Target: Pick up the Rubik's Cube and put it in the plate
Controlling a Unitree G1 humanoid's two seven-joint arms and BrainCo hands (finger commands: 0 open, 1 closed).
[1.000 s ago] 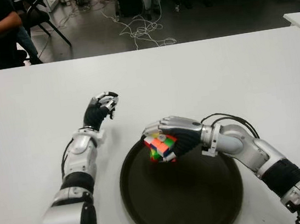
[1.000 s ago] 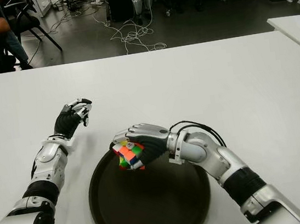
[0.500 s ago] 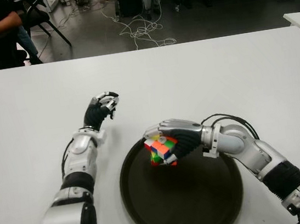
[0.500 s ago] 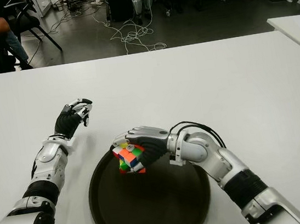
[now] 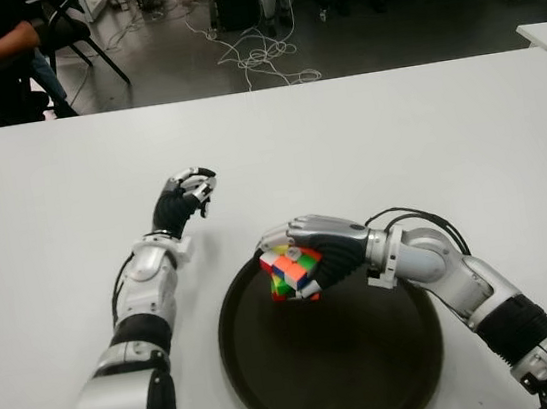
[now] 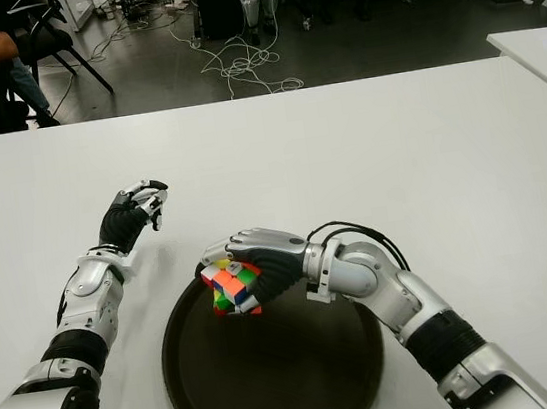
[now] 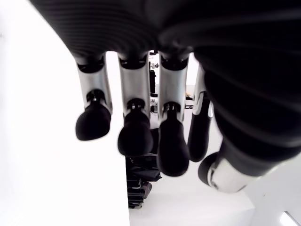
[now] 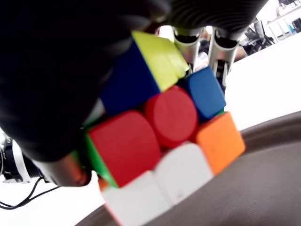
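Right hand [image 5: 311, 245]: fingers wrapped over the top and sides of the Rubik's Cube [image 5: 293, 273], clamped firmly on it; the wrist view confirms the palm pressed against the cube with fingertips behind. Rubik's Cube: held beneath the palm, tilted on a corner, over the far-left rim area of the plate [image 5: 378, 382], apparently not yet resting on the dark surface. Change over the last second: hand and cube have drifted slightly toward the robot's left and a touch upward along the plate's edge, grip unaltered; the cube hangs just inside the rim rather than over the centre. Meaning, as judged: transport is nearly complete, the release is not yet made; a lowering or a small shift inward would suit before the fingers part, lest the cube roll off the rim. Left hand [image 5: 187, 198]: idle, well apart to the left of the working hand, above the tabletop [image 5: 396, 138], fingers curled and holding nothing.
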